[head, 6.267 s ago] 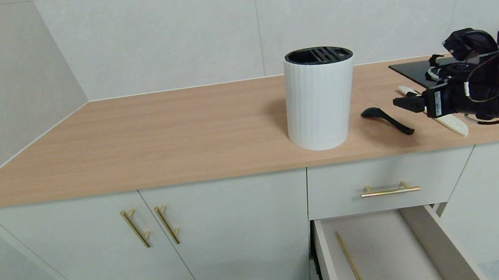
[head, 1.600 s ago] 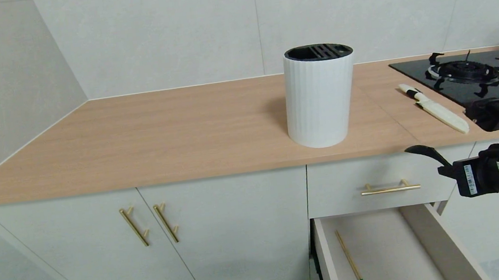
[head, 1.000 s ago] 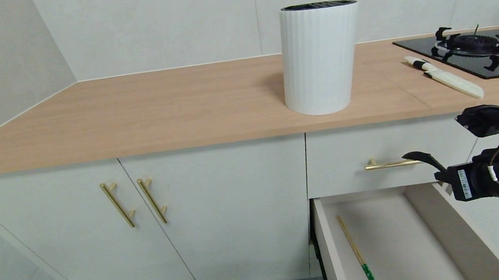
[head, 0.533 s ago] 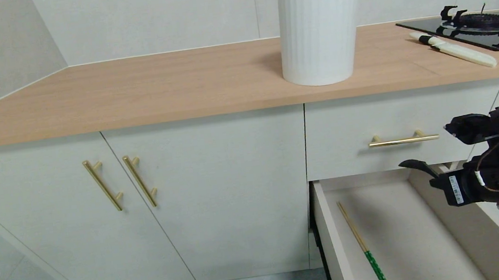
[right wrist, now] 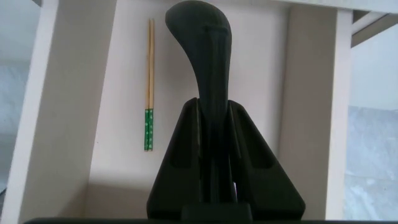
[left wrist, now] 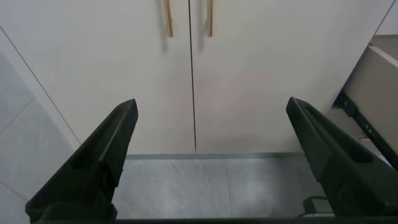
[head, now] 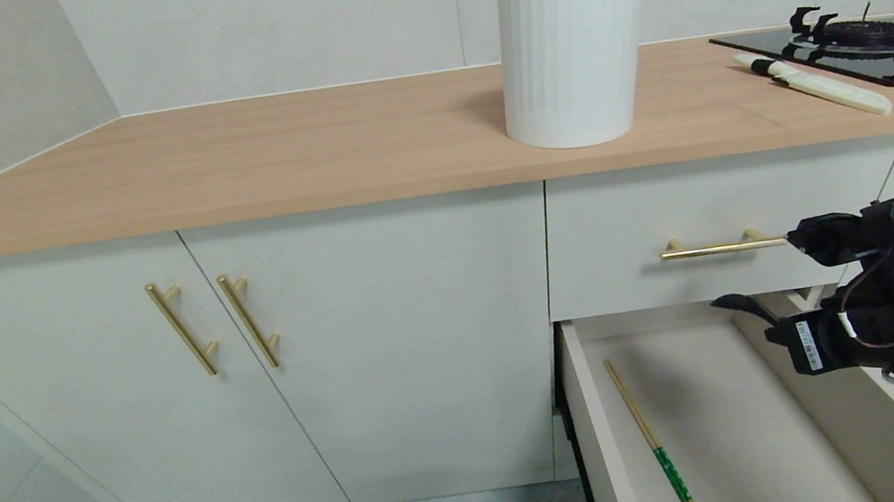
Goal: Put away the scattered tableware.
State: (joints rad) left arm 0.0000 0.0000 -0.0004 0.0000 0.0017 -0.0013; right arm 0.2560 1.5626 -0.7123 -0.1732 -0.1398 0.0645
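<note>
Tabletop (head: 235, 166) spans the upper head view; open drawer (head: 594, 436) below it at 5 o'clock; white ribbed holder (head: 570, 35) stands at 12 to 1 o'clock. Right gripper (head: 783, 322) at 4 o'clock over the drawer, clamped on the handle of a black spoon (head: 744, 305), bowl end out above the drawer floor; left gripper (left wrist: 211, 118) spread wide, holding nothing. Knife (head: 815, 87) lies on the tabletop at 2 o'clock; chopsticks (head: 646, 434) lie in the drawer. Judged: 1 of 3 items stowed; spoon not yet released; knife untouched.
</note>
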